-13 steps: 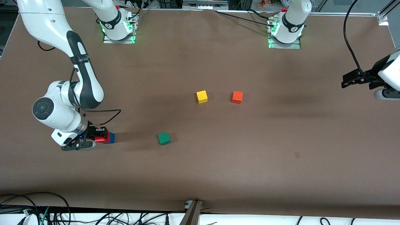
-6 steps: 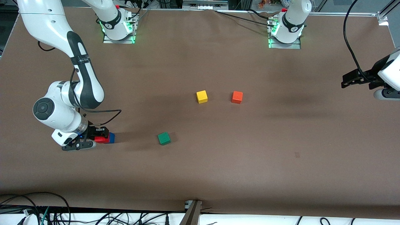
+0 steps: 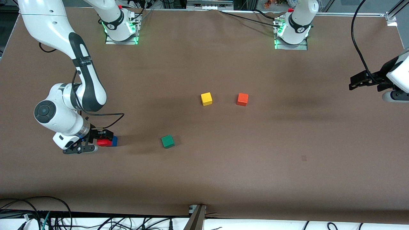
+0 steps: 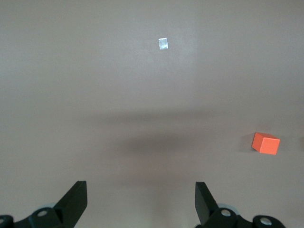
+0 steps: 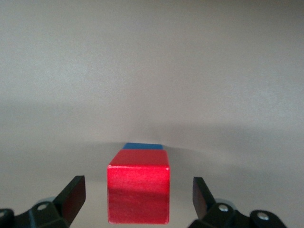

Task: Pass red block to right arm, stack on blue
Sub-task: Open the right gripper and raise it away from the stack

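The red block (image 3: 103, 142) rests on top of the blue cube (image 3: 114, 141), near the right arm's end of the table. In the right wrist view only a thin strip of the blue cube (image 5: 142, 146) shows past the red block (image 5: 138, 192). My right gripper (image 3: 99, 140) is open around the red block, with a gap on each side between its fingers (image 5: 73, 192) and the block. My left gripper (image 3: 353, 83) waits open and empty in the air over the left arm's end of the table; its fingers (image 4: 76, 202) have only bare table between them.
A green cube (image 3: 167, 141) lies beside the stack, toward the table's middle. A yellow cube (image 3: 206, 98) and an orange cube (image 3: 242, 99) sit mid-table, farther from the front camera. The orange cube (image 4: 266, 143) also shows in the left wrist view.
My right gripper's fingers have spread apart and let go of the red block, which stays on the blue cube. The left arm has not moved.
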Robot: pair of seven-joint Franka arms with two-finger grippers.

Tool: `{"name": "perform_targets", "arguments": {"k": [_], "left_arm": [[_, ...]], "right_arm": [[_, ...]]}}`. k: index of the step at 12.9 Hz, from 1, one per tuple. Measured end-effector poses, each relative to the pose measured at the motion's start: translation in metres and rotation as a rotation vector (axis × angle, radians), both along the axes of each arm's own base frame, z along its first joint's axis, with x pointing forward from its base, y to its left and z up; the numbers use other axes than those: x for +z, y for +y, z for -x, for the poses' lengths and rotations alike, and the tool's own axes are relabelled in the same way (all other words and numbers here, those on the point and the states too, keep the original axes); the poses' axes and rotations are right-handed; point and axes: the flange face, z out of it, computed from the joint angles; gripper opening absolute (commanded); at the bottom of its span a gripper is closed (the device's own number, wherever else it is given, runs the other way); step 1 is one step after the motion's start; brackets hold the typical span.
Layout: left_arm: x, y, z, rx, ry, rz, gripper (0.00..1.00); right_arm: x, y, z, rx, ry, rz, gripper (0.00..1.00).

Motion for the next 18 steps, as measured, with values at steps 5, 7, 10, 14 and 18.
{"name": "perform_targets", "arguments": {"k": [5,7,10,14,18], "left_arm": [[0.000,0.000,0.000,0.000,0.000,0.000,1.00],[0.000,0.000,0.000,0.000,0.000,0.000,1.00],[0.000,0.000,0.000,0.000,0.000,0.000,1.00],[0.000,0.000,-0.001,0.000,0.000,0.000,1.00],[0.000,0.000,-0.001,0.000,-0.001,0.000,1.00]], "right_arm": [[0.013,-0.011,-0.006,-0.017,-0.023,0.003,1.00],[0.028,-0.007,-0.007,-0.013,-0.023,-0.002,1.00],[0.078,0.009,-0.007,-0.044,0.036,-0.021,1.00],[0.177,0.019,0.007,-0.066,0.081,-0.026,1.00],[0.275,0.010,0.063,-0.062,0.143,-0.031,1.00]]}}
